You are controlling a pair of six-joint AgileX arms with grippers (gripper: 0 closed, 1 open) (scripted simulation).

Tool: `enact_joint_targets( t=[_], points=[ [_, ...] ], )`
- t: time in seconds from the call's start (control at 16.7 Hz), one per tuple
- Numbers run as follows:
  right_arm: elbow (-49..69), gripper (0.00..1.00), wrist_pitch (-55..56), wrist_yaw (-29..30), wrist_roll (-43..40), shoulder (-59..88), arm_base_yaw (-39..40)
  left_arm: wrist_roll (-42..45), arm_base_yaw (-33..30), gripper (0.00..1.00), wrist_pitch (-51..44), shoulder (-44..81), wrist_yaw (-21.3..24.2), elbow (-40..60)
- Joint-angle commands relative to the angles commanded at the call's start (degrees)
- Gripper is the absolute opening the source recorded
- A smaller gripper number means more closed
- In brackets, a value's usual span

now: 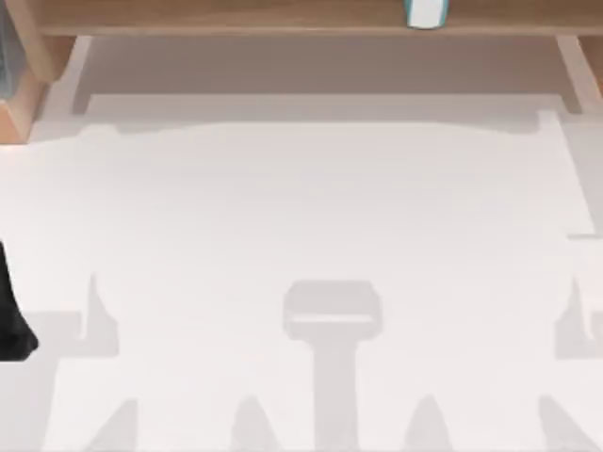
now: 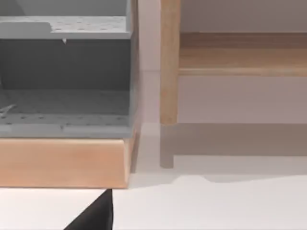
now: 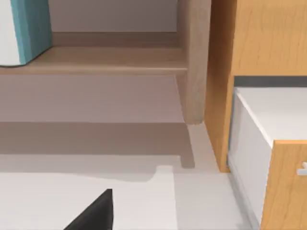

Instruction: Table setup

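Judging by looks, the cup on the shelf seems light, rigid; grasp its sides; claw states: cannot tell.

- The worktop is plain white, crossed by soft grey shadows.
- The shelf along the far edge is light tan wood with a faint grain.
- A cup on that shelf is white and teal — the right wrist view shows a teal band beside white.
- The cabinet is honey-coloured wood; its inner trays are grey, dotted with small perforations.
- The drawer unit is orange-tan wood with a white drawer interior.
- A black arm part sits at the worktop's left edge.
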Motion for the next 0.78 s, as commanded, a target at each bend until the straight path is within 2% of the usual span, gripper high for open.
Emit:
enact_joint_targets(
  t=[0.24,0.42,0.6,0.78],
  points=[
    [1.71,1.00,-1.61,0.15,-0.14,1.72,-0.93,0.00,0.00,1.00,0.00,0.00,0.00,0.00],
    [8.77,1.00,-7.66,0.53,-0.61,8.79,-4.07,0.00,0.00,1.00,0.00,0.00,0.00,0.00],
    [21.27,1.00,-16.81,0.84,-1.34,21.30,-8.32,0.00,0.00,1.00,0.00,0.00,0.00,0.00],
    [38.63,1.00,-27.54,0.92,-2.36,38.84,-12.52,0.00,0.00,1.00,0.00,0.00,0.00,0.00]
  ],
)
